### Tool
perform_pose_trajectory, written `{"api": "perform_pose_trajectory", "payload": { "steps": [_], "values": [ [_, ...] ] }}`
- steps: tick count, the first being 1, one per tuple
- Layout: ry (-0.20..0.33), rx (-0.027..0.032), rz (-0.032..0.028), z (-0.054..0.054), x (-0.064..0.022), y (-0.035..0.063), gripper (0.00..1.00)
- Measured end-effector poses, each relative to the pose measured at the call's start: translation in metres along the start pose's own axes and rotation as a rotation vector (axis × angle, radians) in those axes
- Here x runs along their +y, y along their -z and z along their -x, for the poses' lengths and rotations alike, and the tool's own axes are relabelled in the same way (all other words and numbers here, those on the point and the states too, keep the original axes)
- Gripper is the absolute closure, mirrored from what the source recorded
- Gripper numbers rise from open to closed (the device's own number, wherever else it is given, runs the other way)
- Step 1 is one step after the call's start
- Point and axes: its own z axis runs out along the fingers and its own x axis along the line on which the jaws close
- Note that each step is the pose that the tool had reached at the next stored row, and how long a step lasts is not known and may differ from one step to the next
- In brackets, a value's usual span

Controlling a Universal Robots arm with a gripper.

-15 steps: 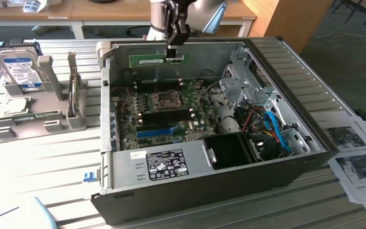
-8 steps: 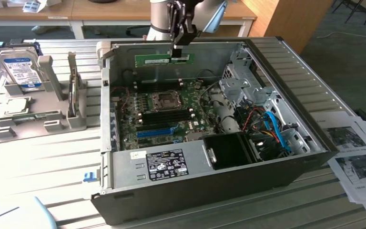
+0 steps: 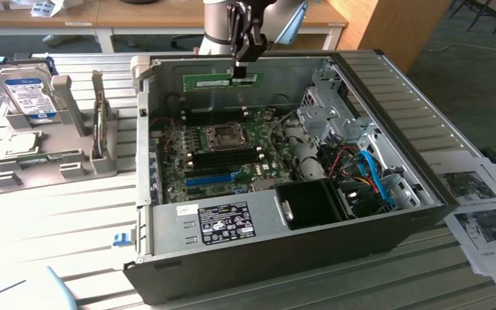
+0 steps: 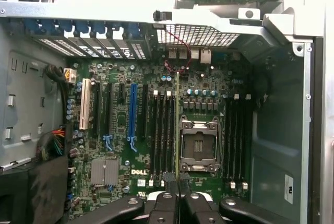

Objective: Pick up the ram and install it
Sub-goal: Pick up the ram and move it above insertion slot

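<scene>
Grey arm (image 3: 219,29); black tool (image 3: 240,71)

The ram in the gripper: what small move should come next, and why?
Probably lower it slowly. The gripper holds the ram above the open case, and in the wrist view its edge runs along the black slots beside the processor socket, not yet seated.

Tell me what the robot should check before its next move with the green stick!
1. Does the claw grip the ram firmly? ok.
2. Is the ram hanging level? ok.
3. Is the case open under it? ok.
4. Is the ram up off the motherboard? ok.
5. Is the ram lined up over one of the black slots? cannot tell.
</scene>
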Motion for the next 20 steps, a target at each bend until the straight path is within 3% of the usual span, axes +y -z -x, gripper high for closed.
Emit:
{"api": "perform_pose_trajectory", "payload": {
  "steps": [20],
  "values": [
    [0.0, 0.0, -0.0003, 0.0, -0.0004, -0.0082, 0.89]
  ]
}}
